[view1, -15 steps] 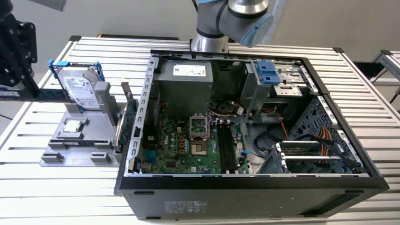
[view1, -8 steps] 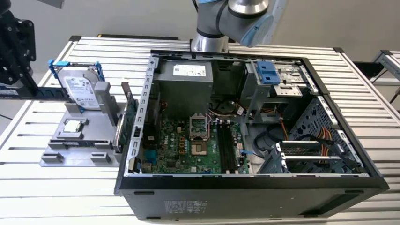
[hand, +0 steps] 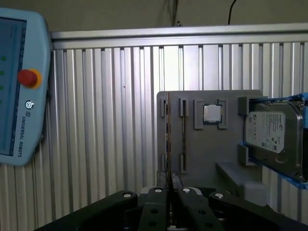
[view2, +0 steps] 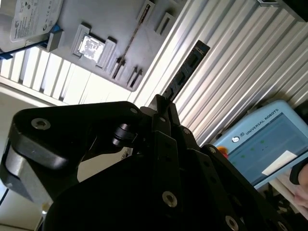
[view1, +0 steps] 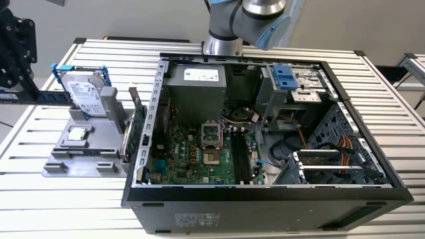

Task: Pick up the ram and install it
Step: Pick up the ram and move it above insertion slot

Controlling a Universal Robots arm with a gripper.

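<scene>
The ram (view2: 185,72) is seen clamped between the closed fingers of the gripper (view2: 161,103), above the slatted table (view2: 231,62) beside the parts tray (hand: 211,154). Gripped seemingly near its middle, it could still be tilted and jammed against the memory slots (view1: 240,154).

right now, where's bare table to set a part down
Bare slats: the table on the grey fixture's near side, and on its far side beside the case. Crowded: inside the case, the narrow strip between fixture and case, and by the hard drive, where the jaws hold the ram.
</scene>
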